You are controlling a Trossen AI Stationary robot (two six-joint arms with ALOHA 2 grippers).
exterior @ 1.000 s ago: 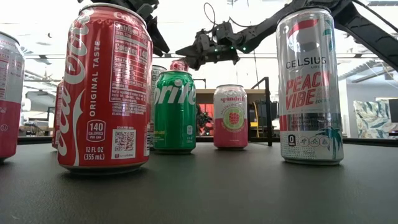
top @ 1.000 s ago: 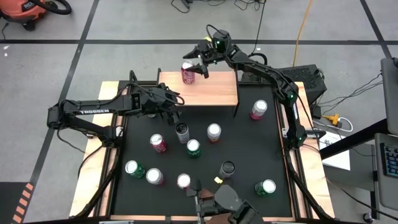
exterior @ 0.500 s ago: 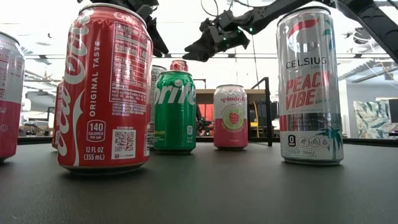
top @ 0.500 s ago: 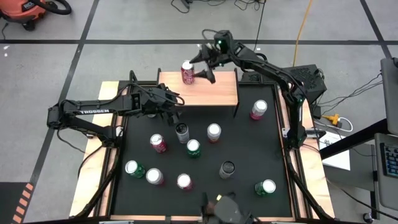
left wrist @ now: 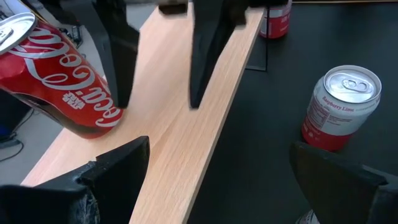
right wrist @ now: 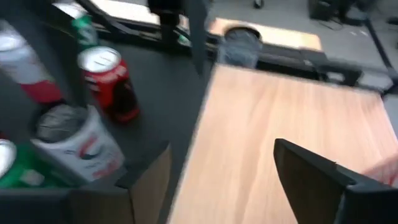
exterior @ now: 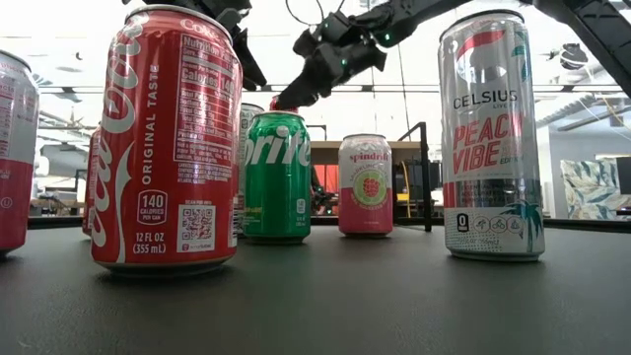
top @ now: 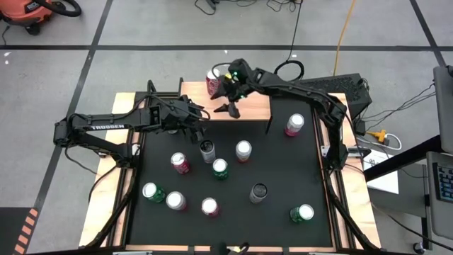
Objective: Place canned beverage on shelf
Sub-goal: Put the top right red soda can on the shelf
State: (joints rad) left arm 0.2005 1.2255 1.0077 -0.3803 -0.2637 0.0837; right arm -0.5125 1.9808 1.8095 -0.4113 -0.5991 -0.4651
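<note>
Standing on the shelf (top: 248, 106), the red can (top: 213, 79) sits beside the right fingers (top: 228, 108), apart.

The right arm (top: 297, 86) partly hides the red can (top: 212, 79) on the shelf (top: 251, 106).

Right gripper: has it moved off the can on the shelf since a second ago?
Yes. The right gripper has swung from beside the red can toward the shelf's front, over the wood.

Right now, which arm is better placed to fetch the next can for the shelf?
Probably the left: the left hand hovers open by the shelf's front edge, close to the grey can on the mat. The right hand is open above the shelf, beside the Coca-Cola can.
</note>
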